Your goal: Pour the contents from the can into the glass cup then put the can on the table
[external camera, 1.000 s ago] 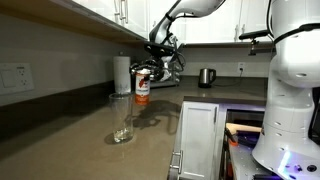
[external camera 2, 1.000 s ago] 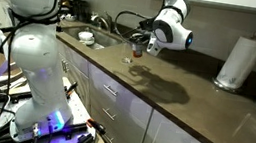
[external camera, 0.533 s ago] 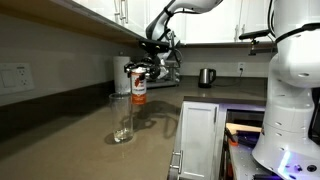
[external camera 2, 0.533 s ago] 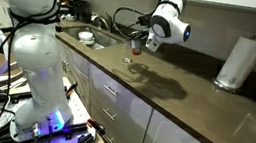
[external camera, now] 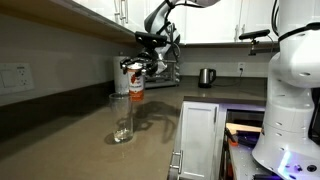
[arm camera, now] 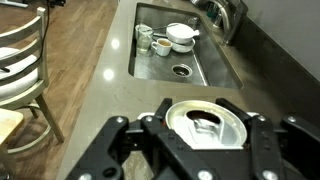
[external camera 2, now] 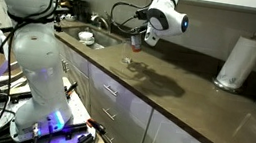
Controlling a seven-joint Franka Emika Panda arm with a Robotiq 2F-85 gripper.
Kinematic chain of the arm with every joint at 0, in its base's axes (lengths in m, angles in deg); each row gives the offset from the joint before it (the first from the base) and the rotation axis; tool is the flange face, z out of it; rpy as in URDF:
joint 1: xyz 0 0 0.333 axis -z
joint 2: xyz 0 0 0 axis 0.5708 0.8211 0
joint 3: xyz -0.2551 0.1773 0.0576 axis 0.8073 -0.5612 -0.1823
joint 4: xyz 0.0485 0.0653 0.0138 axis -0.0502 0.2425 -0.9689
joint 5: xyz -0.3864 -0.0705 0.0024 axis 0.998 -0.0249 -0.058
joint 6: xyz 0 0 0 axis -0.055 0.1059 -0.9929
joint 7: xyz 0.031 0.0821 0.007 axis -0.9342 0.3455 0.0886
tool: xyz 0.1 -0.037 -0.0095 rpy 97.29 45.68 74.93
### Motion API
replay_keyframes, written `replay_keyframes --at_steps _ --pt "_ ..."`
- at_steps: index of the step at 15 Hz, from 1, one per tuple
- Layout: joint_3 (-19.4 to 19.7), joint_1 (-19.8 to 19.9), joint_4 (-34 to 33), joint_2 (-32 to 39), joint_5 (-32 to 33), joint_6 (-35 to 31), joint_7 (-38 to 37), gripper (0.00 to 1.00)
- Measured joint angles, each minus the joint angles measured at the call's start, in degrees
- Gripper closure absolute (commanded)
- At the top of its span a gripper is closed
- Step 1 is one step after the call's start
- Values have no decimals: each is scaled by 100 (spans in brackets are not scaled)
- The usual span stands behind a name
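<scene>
My gripper (external camera: 141, 67) is shut on the can (external camera: 136, 88), a small white and orange-red can that hangs upright in the air. The glass cup (external camera: 122, 119) stands on the table (external camera: 70, 140) below and slightly nearer than the can, apart from it. In an exterior view the gripper (external camera 2: 138, 40) holds the can (external camera 2: 136, 46) above the countertop (external camera 2: 195, 96). In the wrist view the can's opened silver top (arm camera: 208, 122) sits between the black fingers (arm camera: 205, 140). The glass is out of the wrist view.
A white paper towel roll (external camera: 121, 74) stands behind the can and also shows in an exterior view (external camera 2: 239, 59). A steel kettle (external camera: 205, 77) stands further back. A sink (arm camera: 210, 62) holds bowls and cups. A wooden chair (arm camera: 20, 70) stands beside the counter.
The gripper has lifted the can higher and carried it a little sideways, closer to above the glass. The glass has not moved.
</scene>
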Motion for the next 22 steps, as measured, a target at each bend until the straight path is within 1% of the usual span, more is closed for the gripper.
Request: replay_keyframes --at_steps 3,12,13,22 --pt "-52 -7 101 -149 3 -111 -65 50" --pt "-50 -7 113 -162 8 -116 -67 50" --pt "-50 -7 113 -162 8 -116 -67 75" --pt "-66 -7 113 -74 9 -168 -66 75"
